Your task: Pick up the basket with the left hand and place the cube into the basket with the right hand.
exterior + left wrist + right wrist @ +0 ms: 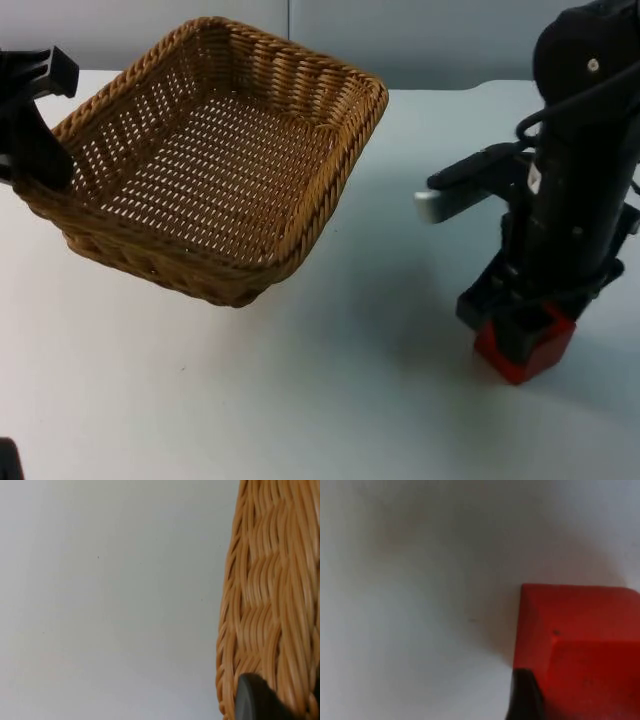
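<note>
Basket (215, 160) of woven tan wicker sits tilted over the left half of the white table (330, 400), its left rim raised where the left gripper (35, 150) is clamped on the wall, its near right corner low by the table top. It is rectangular, with an open lattice floor, thick braided rims and nothing inside. In the left wrist view the braided wall (270, 605) stands beside bare table, with a black fingertip (255, 700) pressed against the weave.

Well apart, on the right, the right gripper (520, 335) stands straight down over the red cube (525, 350), its black fingers closed on the block, which rests at table level. The right wrist view shows the cube (580, 645) as smooth, glossy and sharp-edged, with a fingertip (525, 700) against its side. Between basket and cube lies plain white surface; a grey wall (450, 40) closes the far edge.
</note>
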You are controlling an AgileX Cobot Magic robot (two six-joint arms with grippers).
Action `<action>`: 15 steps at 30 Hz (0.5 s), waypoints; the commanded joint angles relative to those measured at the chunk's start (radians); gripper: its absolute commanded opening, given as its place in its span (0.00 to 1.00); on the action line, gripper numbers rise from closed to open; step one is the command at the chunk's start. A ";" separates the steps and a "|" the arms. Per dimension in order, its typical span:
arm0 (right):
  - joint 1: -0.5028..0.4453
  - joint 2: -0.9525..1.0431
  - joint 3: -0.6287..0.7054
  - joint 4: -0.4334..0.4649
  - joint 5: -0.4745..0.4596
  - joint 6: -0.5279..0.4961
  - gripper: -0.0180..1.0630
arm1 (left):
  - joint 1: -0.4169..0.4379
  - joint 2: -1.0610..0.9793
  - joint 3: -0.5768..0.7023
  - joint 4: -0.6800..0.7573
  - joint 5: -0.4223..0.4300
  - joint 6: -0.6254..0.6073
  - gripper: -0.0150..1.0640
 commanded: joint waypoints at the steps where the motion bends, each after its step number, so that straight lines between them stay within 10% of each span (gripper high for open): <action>1: -0.070 -0.023 -0.011 -0.011 0.034 0.027 0.01 | 0.003 -0.012 -0.009 -0.028 -0.011 -0.005 0.01; 8: -0.243 -0.196 -0.118 0.074 0.078 -0.055 0.01 | 0.003 -0.012 -0.009 -0.028 -0.011 -0.005 0.01; 15: -0.230 -0.309 -0.351 0.597 0.157 -0.459 0.01 | 0.003 -0.012 -0.009 -0.028 -0.014 -0.005 0.01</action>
